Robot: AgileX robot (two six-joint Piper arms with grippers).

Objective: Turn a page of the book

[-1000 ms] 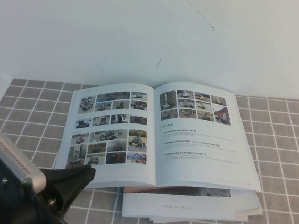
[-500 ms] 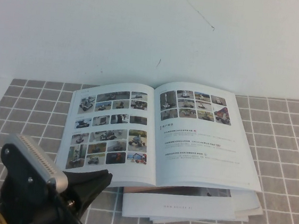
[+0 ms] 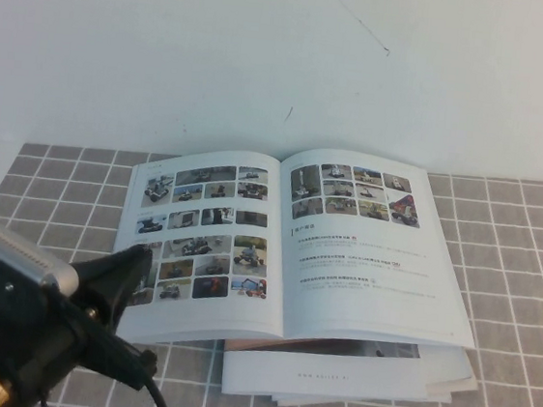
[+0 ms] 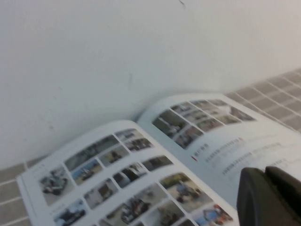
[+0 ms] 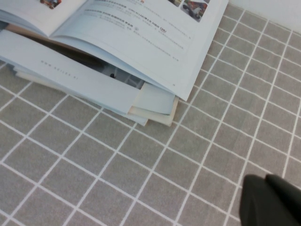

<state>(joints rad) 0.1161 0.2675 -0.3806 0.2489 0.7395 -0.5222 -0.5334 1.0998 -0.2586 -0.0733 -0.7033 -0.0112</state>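
Note:
The book (image 3: 296, 245) lies open and flat on a stack of booklets, with its spine pointing away from me. Its left page (image 3: 204, 240) is the leaf with a grid of small colour photos, seen close in the left wrist view as the page (image 4: 117, 174). My left gripper (image 3: 139, 260) hangs over that page's near left corner, and its black fingers (image 4: 254, 193) are pressed together with nothing between them. My right gripper (image 5: 266, 181) is out of the high view. It is shut and empty above the grey tiles, on the near right side of the book (image 5: 141, 33).
White booklets (image 3: 350, 377) stick out from under the book at its near right, also seen as the booklets (image 5: 94, 80) in the right wrist view. A grey tiled mat (image 3: 525, 289) covers the table. A white wall (image 3: 267, 57) rises right behind the book.
The left gripper's tip has swung left and away from me, from off the book's near edge to over the left page's near left corner. The book has not moved.

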